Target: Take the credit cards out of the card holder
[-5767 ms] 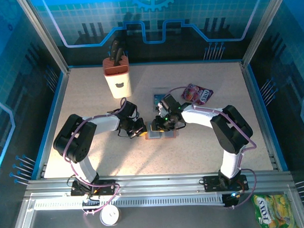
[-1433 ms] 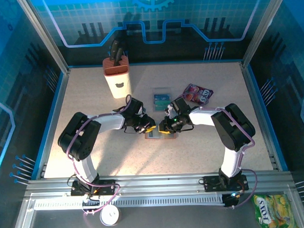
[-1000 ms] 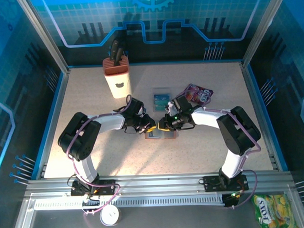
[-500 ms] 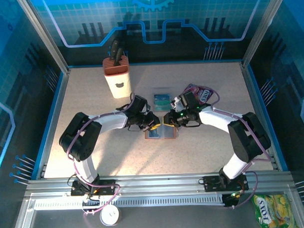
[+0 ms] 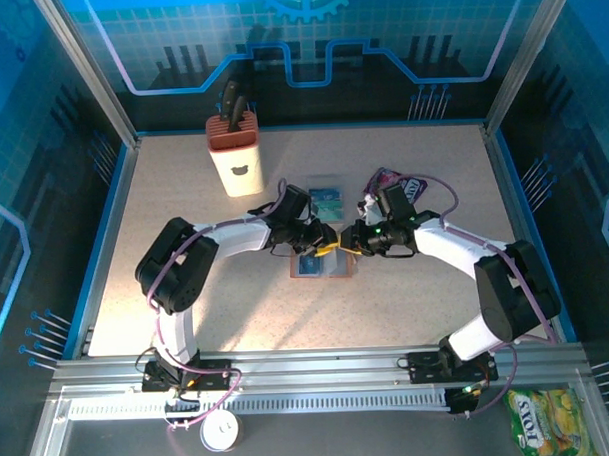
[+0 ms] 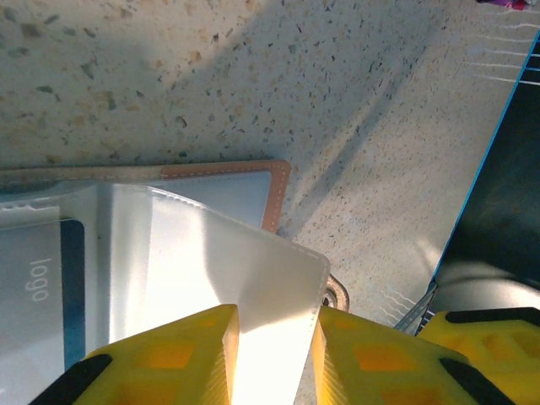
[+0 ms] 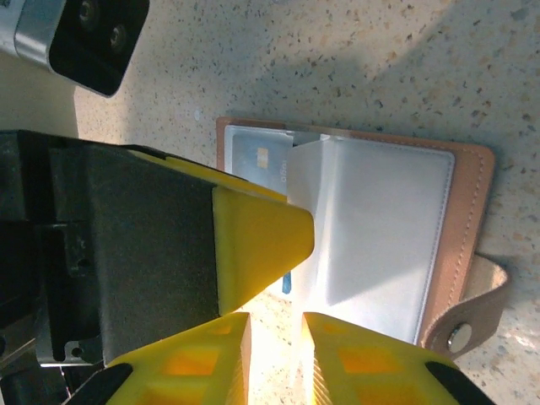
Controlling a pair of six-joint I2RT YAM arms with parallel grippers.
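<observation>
Credit cards point(image 5: 326, 199), teal-blue, lie in a clear tray on the speckled table point(image 5: 184, 222) just beyond the card holder point(image 5: 310, 269), which lies open and flat near the middle. In the right wrist view another card point(image 7: 256, 159) sits in the holder's left half, part of it showing under a clear plastic sleeve point(image 7: 371, 228), and the round snap point(image 7: 460, 339) sits on the strap at the lower right.

Both arms meet over the holder. The left gripper point(image 5: 325, 244) has its yellow fingers a little apart in its wrist view point(image 6: 275, 337). The raised sleeve point(image 6: 211, 270) runs into the gap between them, and a card printed "logo" point(image 6: 38, 278) shows beside it. The right gripper point(image 5: 353, 245) faces it from the other side. Its jaws also stand slightly apart point(image 7: 277, 337), with nothing visible between them but glare. One left finger point(image 7: 257, 245) points across just above them.

A purple snack packet point(image 5: 403, 190) lies near the right arm, and a knife block point(image 5: 237, 160) stands at the far left.
</observation>
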